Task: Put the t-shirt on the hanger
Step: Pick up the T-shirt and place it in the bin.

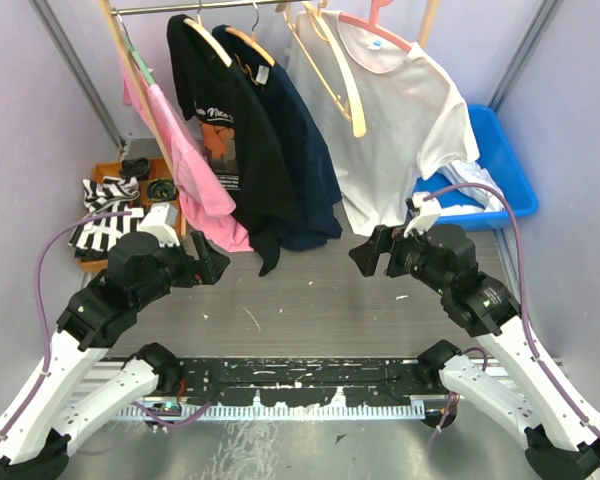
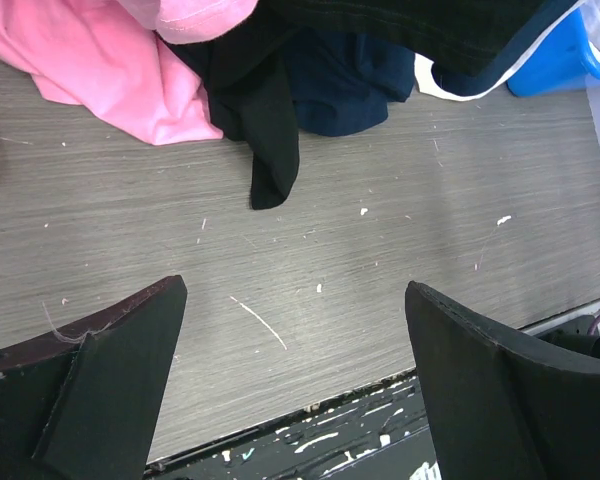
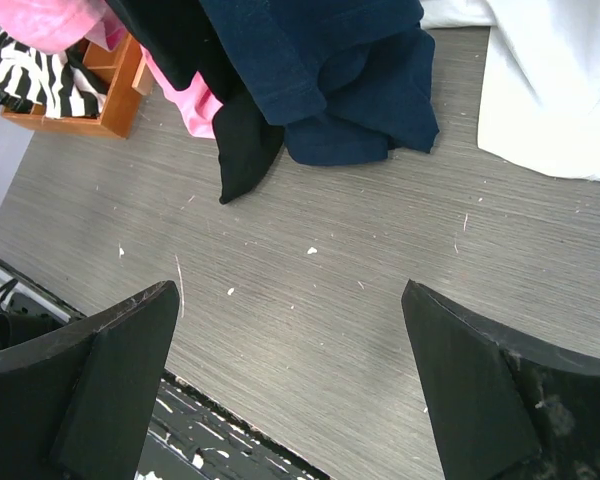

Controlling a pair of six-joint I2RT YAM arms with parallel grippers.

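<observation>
left hand (image 1: 212, 263): jaws wide, holding nothing, well above the bare bench (image 1: 300, 300).
rail (image 1: 160, 8): runs across the back and carries every hanging garment.
pink shirt (image 1: 185, 170): far left on the rail, hem down on the bench; leave it alone.
black shirt (image 1: 230, 130): next along, its tip trailing onto the bench.
navy shirt (image 1: 300, 150): just beside the black one, hem bunched on the bench.
hanger (image 1: 342, 88): bare wood, hooked on the rail between the navy shirt and the labelled shirt.
labelled shirt (image 1: 400, 130): white, on a pink hanger; not the one wanted.
right hand (image 1: 368, 255): jaws wide, holding nothing, well above the bench, near the labelled shirt's hem.
bin (image 1: 505, 150): blue, at the far right behind the right arm.
t-shirt (image 1: 475, 200): seemingly the white cloth lying in the bin, untouched; its collar is not visible.
step in hand: probably the reach for the t-shirt, nothing yet gripped.
doing it well: send the right hand, the nearer one, around the labelled shirt's hem, pinch near a shoulder or the collar, and lift the cloth clear of the bin wall so the neck hangs open for the hanger.
</observation>
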